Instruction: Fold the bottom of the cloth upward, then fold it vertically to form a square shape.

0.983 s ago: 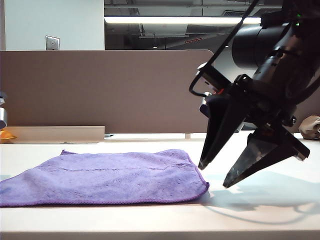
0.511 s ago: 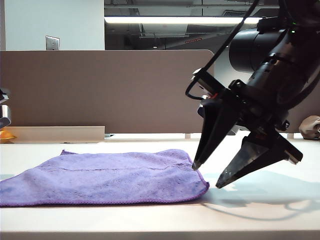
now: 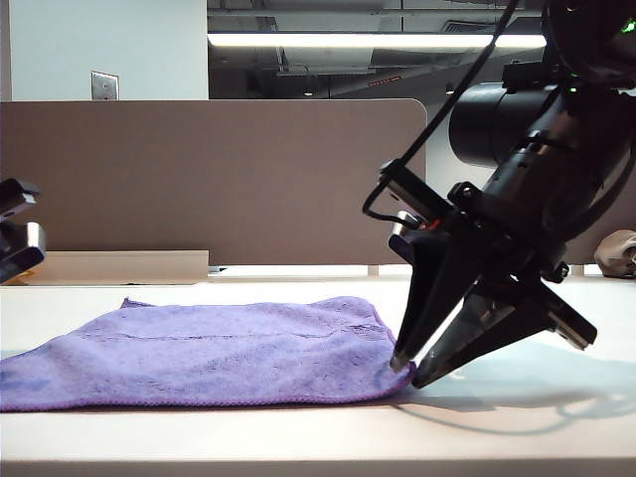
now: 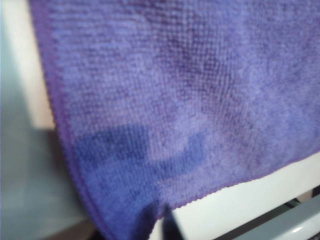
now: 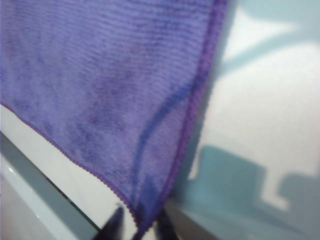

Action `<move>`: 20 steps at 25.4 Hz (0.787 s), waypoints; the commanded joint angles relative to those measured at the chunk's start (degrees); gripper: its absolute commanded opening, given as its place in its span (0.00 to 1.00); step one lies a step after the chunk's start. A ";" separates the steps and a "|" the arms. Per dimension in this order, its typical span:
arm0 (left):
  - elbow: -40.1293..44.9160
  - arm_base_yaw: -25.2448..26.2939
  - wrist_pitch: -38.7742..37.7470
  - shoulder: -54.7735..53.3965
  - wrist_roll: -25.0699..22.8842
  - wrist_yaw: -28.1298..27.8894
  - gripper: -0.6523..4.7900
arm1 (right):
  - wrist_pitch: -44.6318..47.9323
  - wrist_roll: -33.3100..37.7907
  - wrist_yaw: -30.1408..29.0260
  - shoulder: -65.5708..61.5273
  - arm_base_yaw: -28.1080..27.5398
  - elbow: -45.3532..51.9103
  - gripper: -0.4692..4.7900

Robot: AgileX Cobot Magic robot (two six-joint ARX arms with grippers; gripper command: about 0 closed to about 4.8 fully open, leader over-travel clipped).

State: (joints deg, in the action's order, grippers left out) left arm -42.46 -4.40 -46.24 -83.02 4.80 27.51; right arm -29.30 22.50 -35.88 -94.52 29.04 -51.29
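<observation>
While the cloth [image 3: 204,353] lies flat on the pale table [image 3: 517,427] before a brown partition [image 3: 209,179], the right gripper [image 3: 406,373], jaws narrowed at its four-o'clock corner, hides that corner; its wrist view shows fingertips [image 5: 114,223] straddling it, and the left gripper [image 3: 15,243] at nine o'clock has an unreadable opening.

Office, desk partition [image 3: 214,179], strip ceiling light [image 3: 373,40], wall switch [image 3: 103,85]

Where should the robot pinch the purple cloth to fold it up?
Probably at its two near corners. The cloth lies flat, so only edges give the fingers something to pinch. The right gripper comes slanting down at the right corner; the left gripper shows only at the picture's left edge.
</observation>
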 commanded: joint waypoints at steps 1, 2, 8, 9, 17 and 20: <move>0.52 -0.35 0.48 -0.42 0.22 -1.92 0.30 | 1.03 0.04 -1.60 0.17 0.04 -0.31 0.30; 0.52 -0.33 0.52 -0.44 0.39 -2.01 0.30 | 1.16 0.04 -1.60 0.17 0.07 -0.31 0.30; 0.52 -0.28 1.53 -0.44 1.29 -4.79 0.30 | 1.25 0.04 -1.57 0.17 0.07 -0.31 0.28; 0.52 -0.28 1.62 -0.44 1.29 -4.81 0.30 | 1.25 0.04 -1.57 0.17 0.07 -0.31 0.25; 0.52 -0.24 2.36 -0.44 1.22 -5.29 0.21 | 1.31 0.02 -1.75 0.17 0.07 -0.31 0.14; 0.52 -0.24 2.38 -0.42 1.18 -5.27 0.11 | 1.33 0.00 -1.81 0.17 0.11 -0.31 0.10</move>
State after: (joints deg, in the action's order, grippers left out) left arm -42.35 -4.73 -45.15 -83.11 6.04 24.93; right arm -28.36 22.52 -37.28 -94.52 29.06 -51.29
